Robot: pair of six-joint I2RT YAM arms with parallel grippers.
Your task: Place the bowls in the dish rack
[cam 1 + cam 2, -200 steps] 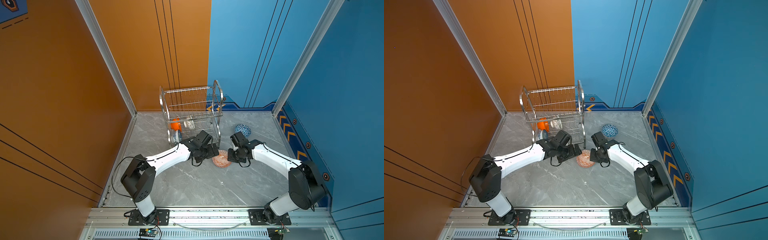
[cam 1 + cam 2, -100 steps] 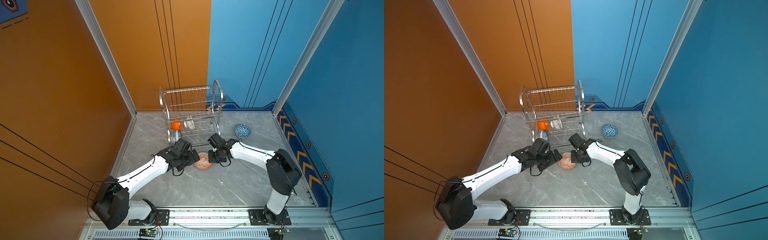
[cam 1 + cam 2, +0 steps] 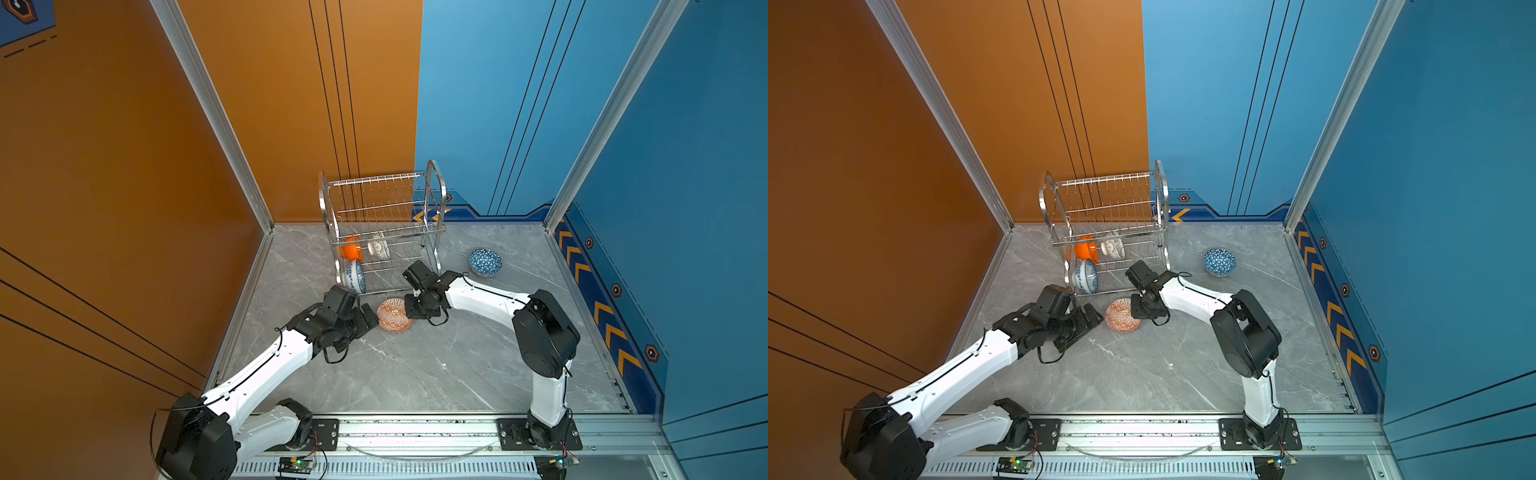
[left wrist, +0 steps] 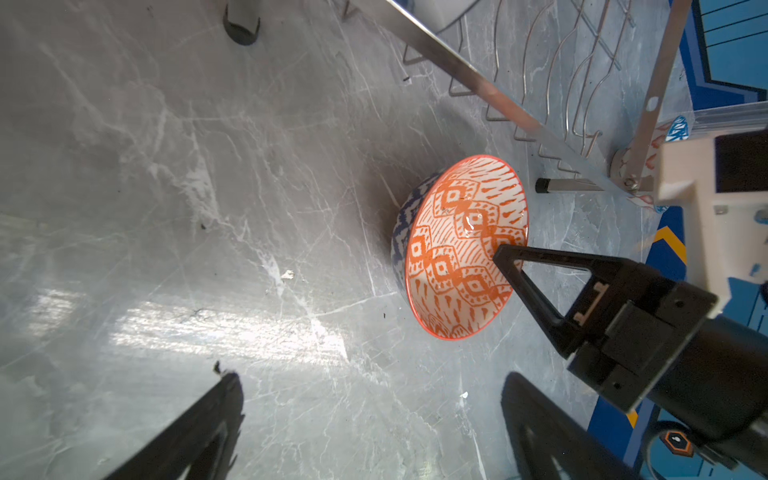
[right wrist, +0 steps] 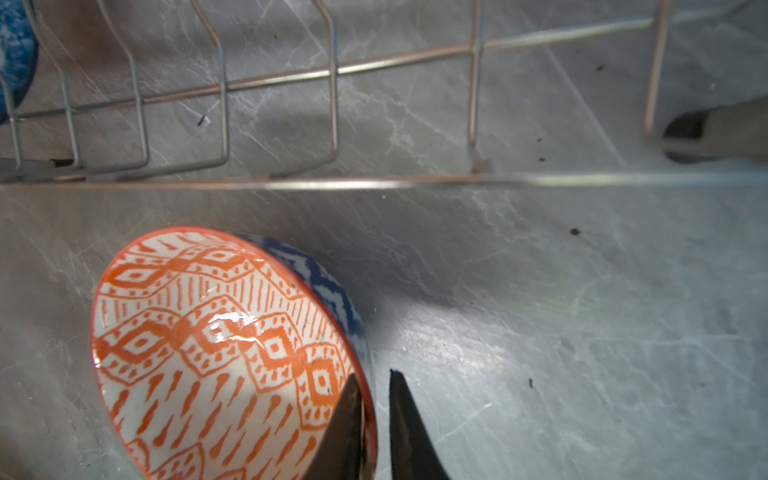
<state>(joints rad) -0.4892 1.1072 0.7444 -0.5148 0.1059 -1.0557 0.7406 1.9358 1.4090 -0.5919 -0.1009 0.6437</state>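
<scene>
Right tool [image 5: 372, 374] stands with its jaws a narrow slit apart, astride the rim of the orange-and-white bowl [image 5: 216, 353]. One finger is inside the bowl and the other outside. A thin strip of desk shows between the outer finger and the bowl's blue-patterned wall. Whether the inner finger presses on the bowl cannot be told. The bowl sits on its base on the grey desk [image 3: 415, 374], its mouth facing up.

The left tool has its jaws spread wide and holds nothing. It sits low over the desk, just short of the bowl, so that in both top views the bowl lies between the two tools. In the left wrist view the bowl is ahead of the spread fingers and clear of them.

The dish rack [image 3: 382, 224] stands just beyond both tools, its near bottom rail close behind the bowl. Three bowls stand on edge under its upper shelf: a plain orange bowl [image 3: 350, 249], a white bowl with black lattice [image 3: 380, 248] beside it, and a blue-and-white floral bowl [image 3: 355, 276] at the corner nearest the left tool. A blue-and-white triangle bowl [image 3: 485, 262] sits upright on the desk, well apart from the right tool on its outer side.
</scene>
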